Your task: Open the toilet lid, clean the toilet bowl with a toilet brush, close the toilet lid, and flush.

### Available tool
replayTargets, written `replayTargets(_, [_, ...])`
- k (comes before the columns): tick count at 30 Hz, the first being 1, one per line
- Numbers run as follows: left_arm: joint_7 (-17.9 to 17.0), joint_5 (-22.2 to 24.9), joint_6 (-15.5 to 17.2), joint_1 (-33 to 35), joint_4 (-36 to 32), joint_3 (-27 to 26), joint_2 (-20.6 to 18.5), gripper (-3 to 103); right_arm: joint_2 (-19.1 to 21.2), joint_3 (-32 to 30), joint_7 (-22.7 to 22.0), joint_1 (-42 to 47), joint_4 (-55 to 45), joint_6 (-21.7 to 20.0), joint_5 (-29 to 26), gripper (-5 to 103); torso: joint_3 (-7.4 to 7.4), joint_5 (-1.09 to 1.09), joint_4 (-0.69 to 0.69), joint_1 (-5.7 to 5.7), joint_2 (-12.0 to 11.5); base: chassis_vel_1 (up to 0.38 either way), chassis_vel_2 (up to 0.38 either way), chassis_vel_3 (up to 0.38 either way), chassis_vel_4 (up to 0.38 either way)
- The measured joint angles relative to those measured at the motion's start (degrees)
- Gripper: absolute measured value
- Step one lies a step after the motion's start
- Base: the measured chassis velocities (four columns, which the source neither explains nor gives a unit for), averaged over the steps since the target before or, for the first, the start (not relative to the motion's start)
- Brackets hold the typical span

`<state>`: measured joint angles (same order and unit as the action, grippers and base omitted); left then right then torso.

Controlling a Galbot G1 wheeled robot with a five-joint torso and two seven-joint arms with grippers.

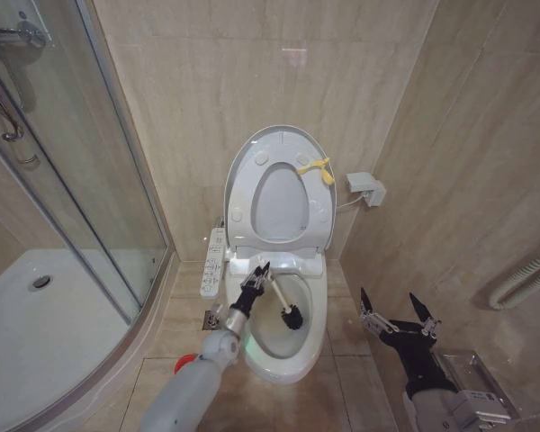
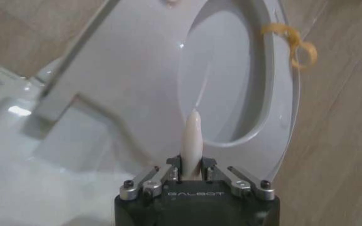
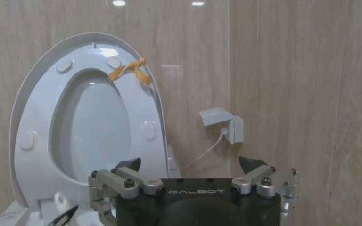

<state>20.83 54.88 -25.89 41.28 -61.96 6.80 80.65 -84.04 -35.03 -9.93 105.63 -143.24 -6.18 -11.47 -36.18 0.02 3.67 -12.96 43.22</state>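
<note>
The toilet lid (image 1: 274, 137) stands upright against the wall with the seat ring raised in front of it, a yellow loop tag (image 1: 317, 168) at its top edge. Below it the toilet bowl (image 1: 321, 306) lies uncovered. My left gripper (image 1: 256, 277) is shut on the handle of the toilet brush (image 1: 277, 300), whose dark head (image 1: 291, 317) dips into the bowl. In the left wrist view the cream handle tip (image 2: 192, 136) sticks out past the left gripper (image 2: 192, 175). My right gripper (image 1: 398, 315) hangs open over the floor right of the toilet, empty, and the right gripper (image 3: 190, 165) faces the lid (image 3: 43, 84).
A button panel (image 1: 214, 263) runs along the toilet's left side, with the red holder cup (image 1: 185, 364) on the floor below it. The glass shower enclosure and white tray (image 1: 36, 315) fill the left. A wall socket (image 1: 364, 189) and a white hose (image 1: 526, 279) sit on the right.
</note>
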Motion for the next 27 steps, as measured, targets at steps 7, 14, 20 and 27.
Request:
replayTargets(7, [0.9, 0.1, -0.6, -1.4, 1.7, -0.3, 1.4, 20, 0.0, 0.0, 0.0, 0.0, 0.0, 0.0, 0.0, 100, 0.00, 0.00, -0.01, 0.00, 0.0, 0.000, 0.000, 0.000, 0.000])
replayTargets(14, [2.9, -10.6, -2.8, -0.7, 6.1, -1.4, 0.4, 20, 0.0, 0.0, 0.0, 0.0, 0.0, 0.0, 0.0, 100, 0.01, -0.03, -0.01, 0.00, 0.0, 0.000, 0.000, 0.000, 0.000])
replayTargets(20, [2.1, -11.8, -2.6, -0.7, 4.1, -0.6, -2.4, 20, 0.0, 0.0, 0.0, 0.0, 0.0, 0.0, 0.0, 100, 0.00, -0.02, 0.00, 0.00, 0.0, 0.000, 0.000, 0.000, 0.000])
replayTargets(27, [-1.4, 1.8, -1.2, -1.7, 0.1, 0.0, 0.3, 20, 0.0, 0.0, 0.0, 0.0, 0.0, 0.0, 0.0, 100, 0.00, -0.02, 0.02, 0.00, 0.0, 0.000, 0.000, 0.000, 0.000])
